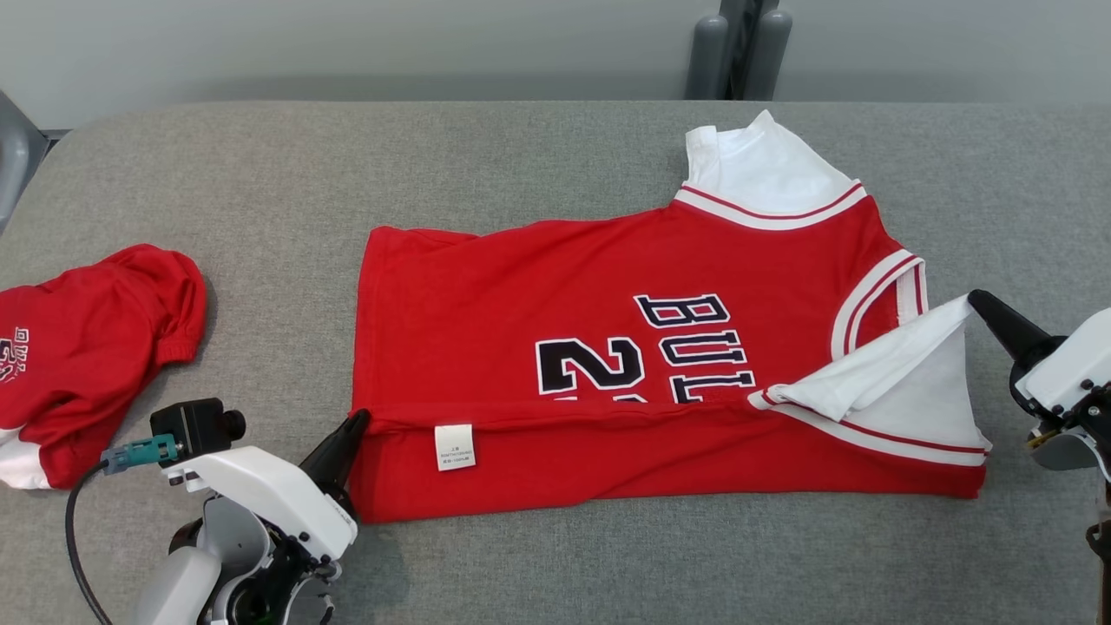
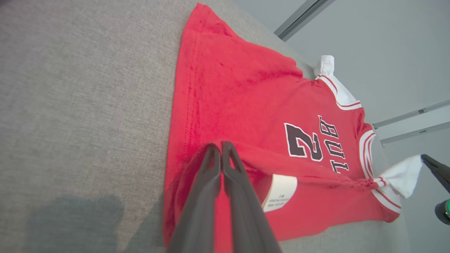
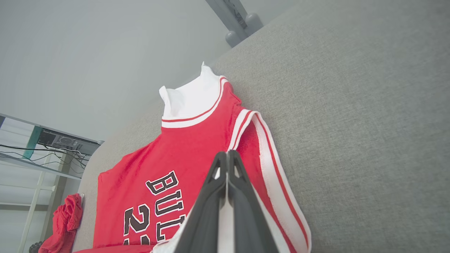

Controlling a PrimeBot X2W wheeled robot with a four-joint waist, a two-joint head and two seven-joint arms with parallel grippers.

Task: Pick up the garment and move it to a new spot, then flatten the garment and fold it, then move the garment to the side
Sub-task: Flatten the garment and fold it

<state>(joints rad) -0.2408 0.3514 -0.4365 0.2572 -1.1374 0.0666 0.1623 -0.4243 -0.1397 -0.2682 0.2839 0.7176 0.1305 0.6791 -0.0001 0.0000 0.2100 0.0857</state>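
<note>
Red basketball jersey (image 1: 625,347), near edge folded over; left gripper (image 1: 357,420) jaws clamp its hem, right gripper (image 1: 976,299) jaws clamp its white sleeve.

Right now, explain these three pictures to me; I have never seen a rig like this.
A two-armed robot is folding clothes. The wide picture comes from its head, looking down at a grey cloth-covered table; the other two come from cameras on its wrists. A red jersey lies flat, its near edge folded over. The dark left fingers are shut on its hem corner, the right fingers on its white sleeve, lifting it a little. A second red garment lies crumpled at the table's left.
</note>
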